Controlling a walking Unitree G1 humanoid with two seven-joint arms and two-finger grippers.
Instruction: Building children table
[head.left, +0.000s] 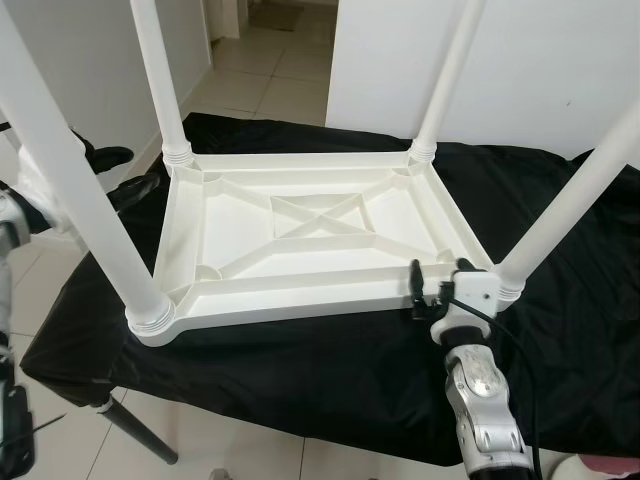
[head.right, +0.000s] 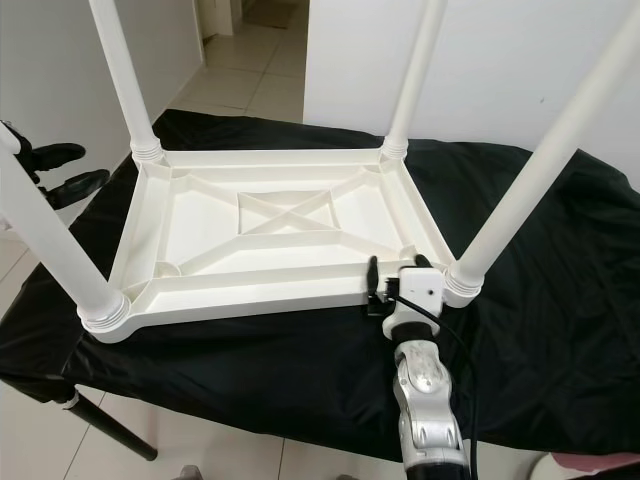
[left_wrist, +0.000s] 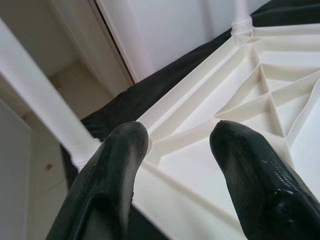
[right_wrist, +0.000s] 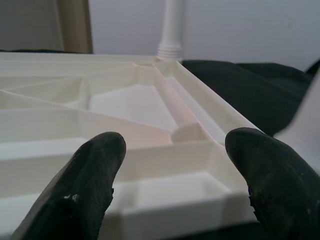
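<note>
A white plastic children's table (head.left: 320, 235) lies upside down on a black cloth (head.left: 330, 370). Four white legs stand up from its corners: near left (head.left: 90, 200), far left (head.left: 160, 80), far right (head.left: 450, 75) and near right (head.left: 570, 200). My right gripper (head.left: 440, 275) is open at the near right corner. Its fingers are spread along the near rim (right_wrist: 165, 165) beside the near right leg. My left gripper (head.right: 65, 172) is open just off the table's left side, apart from it. In the left wrist view its fingers (left_wrist: 115, 165) frame the left rim (left_wrist: 200, 90).
The cloth-covered surface ends a short way in front of the table, above a tiled floor (head.left: 200, 450). A black stand leg (head.left: 135, 430) slants down at the near left. A white wall (head.left: 520, 60) rises behind, with a doorway (head.left: 270, 40) at the back left.
</note>
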